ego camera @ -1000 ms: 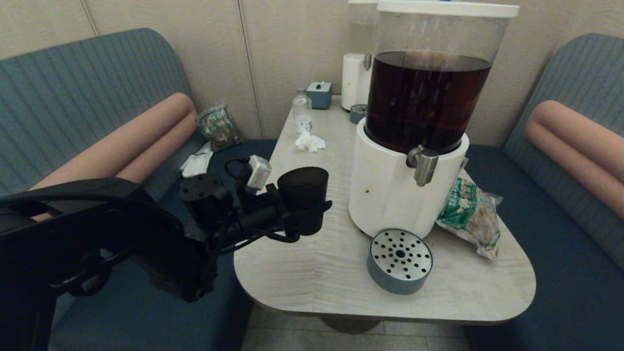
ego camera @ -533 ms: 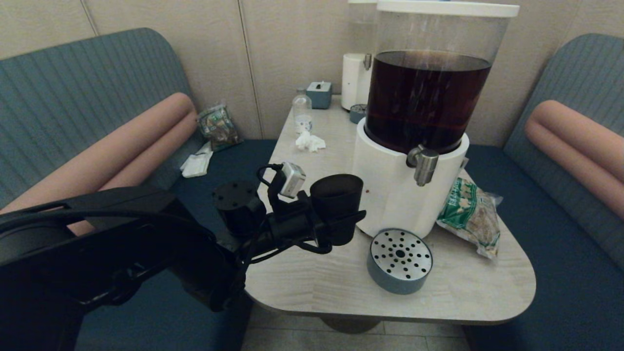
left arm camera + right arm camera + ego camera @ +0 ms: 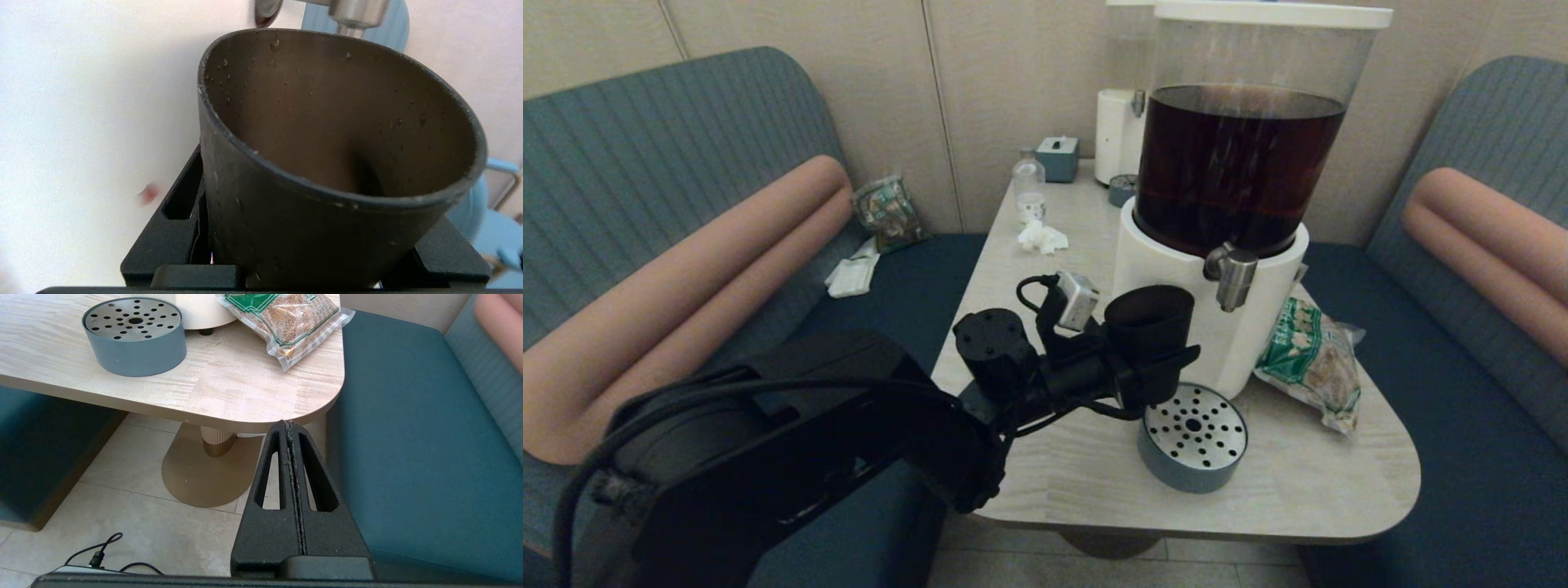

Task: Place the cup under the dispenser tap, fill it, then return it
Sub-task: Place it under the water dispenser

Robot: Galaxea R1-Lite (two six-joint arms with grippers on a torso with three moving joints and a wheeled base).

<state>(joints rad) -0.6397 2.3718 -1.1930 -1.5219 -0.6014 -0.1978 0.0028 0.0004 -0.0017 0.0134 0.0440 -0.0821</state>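
op: dark plastic cup [image 3: 1147, 339] sat clamped in my left gripper [image 3: 1156, 367], one finger on each side of its wall, carried upright above the table [image 3: 1045, 474] with its mouth facing up. it was empty apart from a few droplets inside.

desk: and where did it lie from the dispenser tap [image 3: 1235, 279]?

op: short of it. in the head view the cup hung just to the left of the steel spout and a little lower, in front of the dispenser's white base [image 3: 1176, 269]. the rim was near the spout's outlet but not beneath it. in the left wrist view the spout [image 3: 354, 14] showed just past the cup's far rim [image 3: 339, 134], so i judged the gap was small.

desk: so which way was the coming move?

op: sideways, toward my right, along the front of the base, keeping the cup's long axis vertical so the mouth ended up square under the outlet. the grey drip tray [image 3: 1192, 437] lay below and slightly right of the cup, a fair guide for the spot.

desk: anything to watch?

op: i thought the rim could clip the spout if i rose while sliding across.

desk: right arm?

op: parked low past the table's right corner, right gripper [image 3: 291, 435] with its fingers pressed together, holding nothing. the left was plainly the nearer one.
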